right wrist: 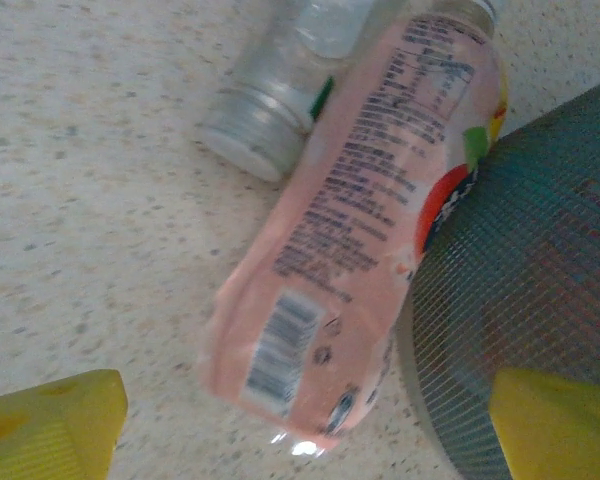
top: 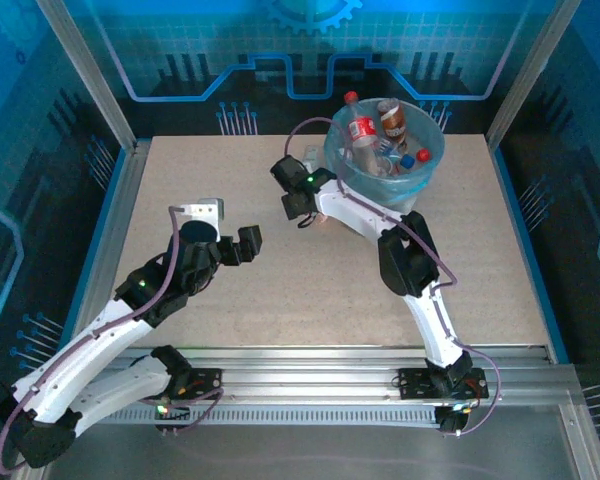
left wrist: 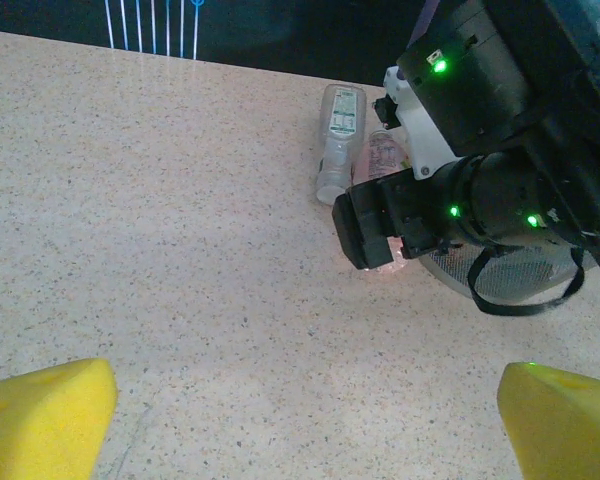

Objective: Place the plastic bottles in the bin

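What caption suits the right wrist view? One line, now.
Right gripper open over a pink bottle lying by the bin, a clear bottle beside it.

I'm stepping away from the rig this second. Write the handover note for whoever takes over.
Left gripper: open, empty, over bare table, away from the bottles.
Right gripper: open, low beside the bin, with the pink-labelled bottle just ahead of its spread fingers, not gripped.
Done: several bottles are in the bin.
Left: two bottles lie on the table by the bin's left side in the top view, the pink-labelled bottle at the bin's wall and a clear white-capped bottle next to it. Probably close on the pink one first.
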`<state>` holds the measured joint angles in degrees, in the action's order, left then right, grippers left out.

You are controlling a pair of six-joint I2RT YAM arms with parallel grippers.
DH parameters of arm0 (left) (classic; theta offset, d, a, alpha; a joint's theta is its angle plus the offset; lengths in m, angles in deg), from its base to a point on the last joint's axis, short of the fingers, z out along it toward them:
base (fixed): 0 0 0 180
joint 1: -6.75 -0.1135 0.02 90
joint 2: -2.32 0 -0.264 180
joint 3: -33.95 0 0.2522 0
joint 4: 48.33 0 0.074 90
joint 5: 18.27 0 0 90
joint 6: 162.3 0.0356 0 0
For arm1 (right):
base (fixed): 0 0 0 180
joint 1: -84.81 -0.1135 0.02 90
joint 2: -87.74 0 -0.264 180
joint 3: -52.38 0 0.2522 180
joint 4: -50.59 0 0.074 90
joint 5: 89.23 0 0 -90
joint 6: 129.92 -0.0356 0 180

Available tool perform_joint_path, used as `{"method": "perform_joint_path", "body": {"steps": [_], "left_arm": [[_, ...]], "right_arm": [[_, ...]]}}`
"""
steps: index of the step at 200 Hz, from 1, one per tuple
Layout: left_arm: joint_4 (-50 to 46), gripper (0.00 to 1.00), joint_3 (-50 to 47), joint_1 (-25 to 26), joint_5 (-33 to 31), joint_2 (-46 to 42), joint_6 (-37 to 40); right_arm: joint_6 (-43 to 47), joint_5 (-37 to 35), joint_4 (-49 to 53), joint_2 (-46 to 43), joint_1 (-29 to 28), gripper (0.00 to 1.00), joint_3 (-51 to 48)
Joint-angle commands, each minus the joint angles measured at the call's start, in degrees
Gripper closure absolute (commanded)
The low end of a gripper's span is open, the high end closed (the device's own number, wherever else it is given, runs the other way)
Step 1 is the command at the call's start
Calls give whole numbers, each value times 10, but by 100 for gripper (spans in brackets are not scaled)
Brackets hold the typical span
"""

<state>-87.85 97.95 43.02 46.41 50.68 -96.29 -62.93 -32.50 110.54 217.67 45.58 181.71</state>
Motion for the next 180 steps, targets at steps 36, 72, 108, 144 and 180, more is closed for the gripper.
{"method": "perform_joint_path", "body": {"steps": [36, 72, 108, 144, 180], "left_arm": [[3, 1, 1, 0, -9, 6, 6], [9, 1, 4, 0, -1, 15, -1], [13, 1, 2, 0, 5, 17, -10], [7, 1, 3, 0, 5, 16, -11], [7, 1, 0, 0, 4, 14, -13]], "right_arm": [[-25, -5, 20, 18, 46, 4, 9], [-21, 15, 9, 22, 59, 5, -6], [-23, 33, 2, 47, 60, 5, -1], [-30, 54, 0, 73, 60, 5, 9], [-37, 78, 2, 94, 60, 8, 22]]}}
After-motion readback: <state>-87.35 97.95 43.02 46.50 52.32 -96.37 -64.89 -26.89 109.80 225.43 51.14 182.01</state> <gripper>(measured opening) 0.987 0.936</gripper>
